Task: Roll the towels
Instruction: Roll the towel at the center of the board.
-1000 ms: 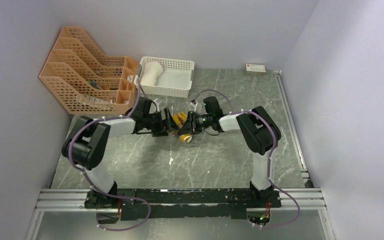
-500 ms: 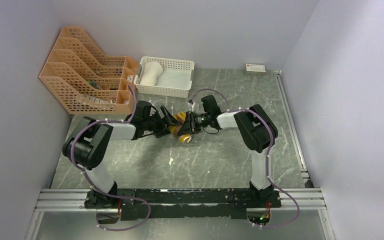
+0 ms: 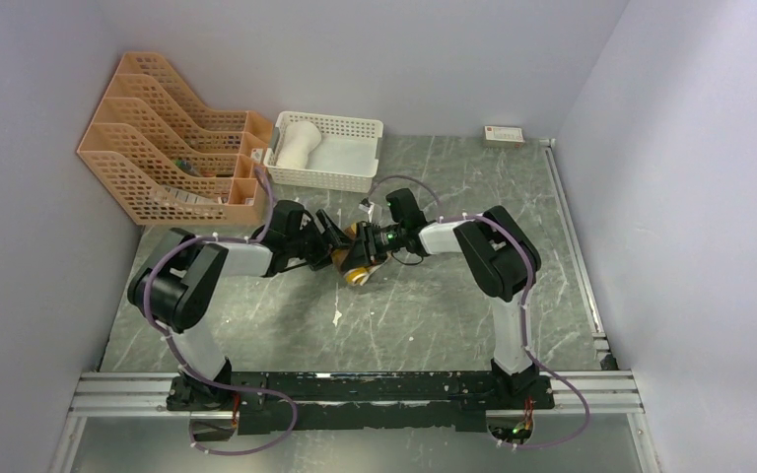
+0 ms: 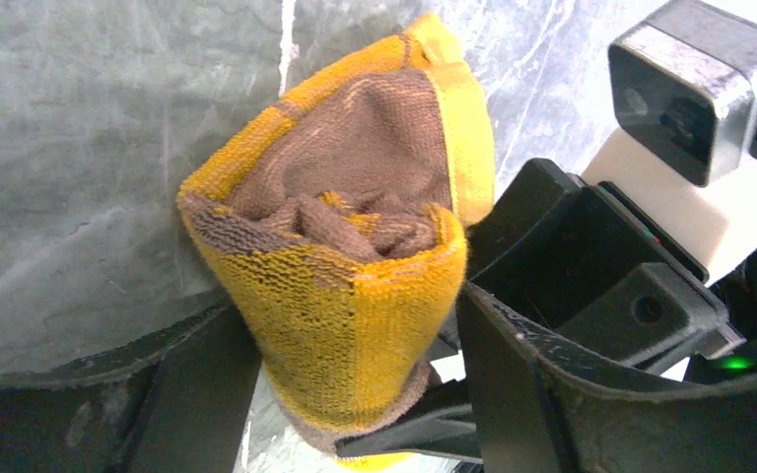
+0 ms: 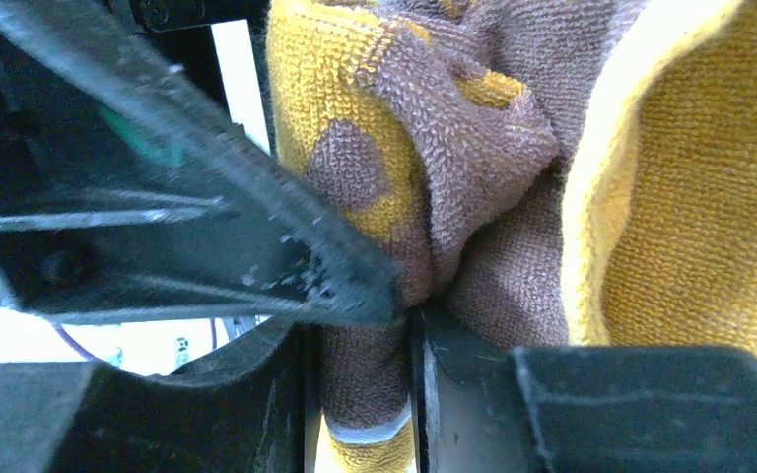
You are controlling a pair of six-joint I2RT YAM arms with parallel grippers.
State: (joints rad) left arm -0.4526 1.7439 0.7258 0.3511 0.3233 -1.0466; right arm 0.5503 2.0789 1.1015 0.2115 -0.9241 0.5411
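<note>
Twin tabletop arms: the left arm (image 3: pixel 182 286) and right arm (image 3: pixel 503 258) pair bulky black joints with white link shells, with thin purple cables (image 3: pixel 406 179) looping along both. They share a black base rail (image 3: pixel 355 389). The jaws are matte black, and a green light (image 4: pixel 736 363) glows on the right wrist.

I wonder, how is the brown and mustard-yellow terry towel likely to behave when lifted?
The brown and mustard-yellow terry towel is probably floppy: its loose folds bunch and sag. Its looped pile looks grippy, so it seems unlikely to slip where the right gripper pinches a fold. The roll looks loose and may well unfurl if released.
</note>
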